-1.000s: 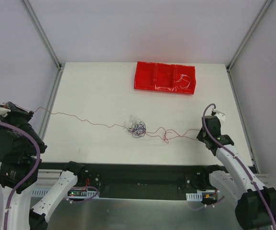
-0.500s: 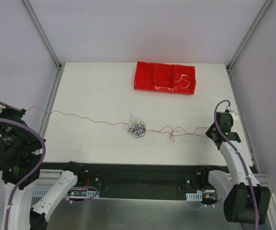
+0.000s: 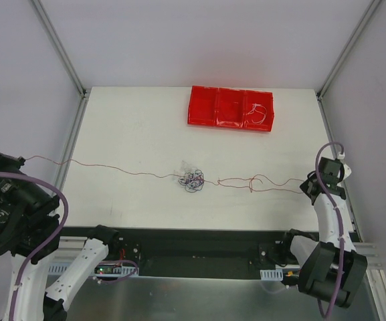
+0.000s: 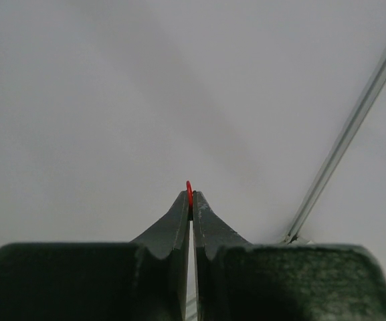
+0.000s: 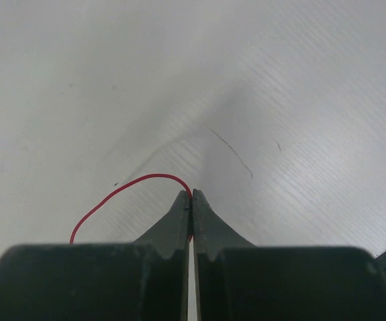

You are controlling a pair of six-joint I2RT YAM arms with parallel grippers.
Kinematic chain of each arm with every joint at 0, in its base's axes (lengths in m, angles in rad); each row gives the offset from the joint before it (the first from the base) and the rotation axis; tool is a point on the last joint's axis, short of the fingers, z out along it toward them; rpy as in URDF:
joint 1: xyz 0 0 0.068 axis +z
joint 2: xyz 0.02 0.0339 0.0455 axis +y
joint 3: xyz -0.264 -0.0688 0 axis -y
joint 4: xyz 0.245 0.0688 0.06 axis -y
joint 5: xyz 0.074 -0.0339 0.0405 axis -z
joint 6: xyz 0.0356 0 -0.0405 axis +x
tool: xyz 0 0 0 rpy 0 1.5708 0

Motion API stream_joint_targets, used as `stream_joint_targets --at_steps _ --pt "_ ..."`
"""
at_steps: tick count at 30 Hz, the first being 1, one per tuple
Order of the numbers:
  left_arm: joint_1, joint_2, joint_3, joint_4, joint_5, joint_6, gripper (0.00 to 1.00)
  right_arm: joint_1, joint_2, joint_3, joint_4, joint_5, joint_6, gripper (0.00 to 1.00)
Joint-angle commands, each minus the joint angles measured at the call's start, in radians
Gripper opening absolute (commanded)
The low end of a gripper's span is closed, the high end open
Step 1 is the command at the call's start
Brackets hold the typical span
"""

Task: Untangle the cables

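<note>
A thin red cable (image 3: 119, 167) stretches across the white table (image 3: 132, 127), almost taut from side to side. It runs past a small clump (image 3: 193, 179) of dark purple-blue and white cables at the middle, with a few small kinks to the clump's right. My left gripper (image 3: 15, 160), beyond the table's left edge, is shut on one end. In the left wrist view a red loop (image 4: 189, 190) pokes from the closed tips of the left gripper (image 4: 191, 196). My right gripper (image 3: 312, 190), near the right edge, is shut on a bend in the cable; the red cable (image 5: 129, 185) curves away from the right gripper's (image 5: 191, 194) tips.
A red tray (image 3: 206, 110) with three compartments sits at the back of the table; a white wire (image 3: 258, 115) lies in its right compartment. Metal frame posts (image 3: 62, 50) rise at the table's back corners. The arm bases stand along the near edge.
Both grippers have moved outward, the left past the table's left edge and the right toward the right edge. The red cable has pulled straighter and its loops right of the clump have shrunk.
</note>
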Motion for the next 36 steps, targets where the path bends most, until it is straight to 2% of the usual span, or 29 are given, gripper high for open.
stream_joint_targets --at_steps 1,3,4,6,9,12,15,18,20,22,25,29,33,36 --pt "0.004 -0.004 0.022 -0.035 -0.022 -0.098 0.00 -0.038 0.021 0.034 0.040 -0.047 -0.022 0.01" --pt "0.002 0.022 0.103 -0.533 0.065 -0.504 0.00 -0.006 0.022 0.043 0.067 -0.122 -0.049 0.02" --pt "0.002 0.052 0.124 -0.706 0.137 -0.695 0.00 0.047 0.027 0.049 0.078 -0.148 -0.069 0.04" --pt "0.002 0.099 0.112 -0.841 0.333 -0.892 0.00 0.138 0.054 0.075 0.072 -0.135 -0.095 0.08" --pt "0.004 0.187 0.087 -0.892 0.595 -1.064 0.00 0.203 0.135 0.127 0.052 -0.156 -0.129 0.15" --pt "0.004 0.269 0.096 -0.898 0.807 -1.141 0.00 0.230 0.238 0.214 -0.019 -0.219 -0.167 0.26" --pt "0.004 0.321 0.122 -0.904 0.953 -1.161 0.00 0.307 0.243 0.247 -0.032 -0.216 -0.203 0.49" --pt "0.004 0.344 0.144 -0.917 1.056 -1.177 0.00 0.460 0.215 0.307 -0.043 -0.149 -0.288 0.71" --pt "0.004 0.353 0.151 -0.926 1.110 -1.192 0.00 0.573 0.206 0.351 -0.016 -0.150 -0.345 0.79" --pt "0.004 0.355 0.154 -0.929 1.173 -1.206 0.00 0.684 0.202 0.374 0.065 -0.220 -0.406 0.90" --pt "0.004 0.363 0.162 -0.932 1.256 -1.217 0.00 0.811 0.238 0.426 0.215 -0.381 -0.404 0.92" --pt "0.004 0.375 0.185 -0.944 1.339 -1.236 0.00 0.934 0.324 0.495 0.473 -0.582 -0.286 0.94" --pt "0.004 0.379 0.193 -0.946 1.371 -1.264 0.00 1.014 0.442 0.548 0.731 -0.681 -0.064 0.94" --pt "0.004 0.381 0.194 -0.946 1.385 -1.279 0.00 1.052 0.502 0.581 0.826 -0.662 0.047 0.94"
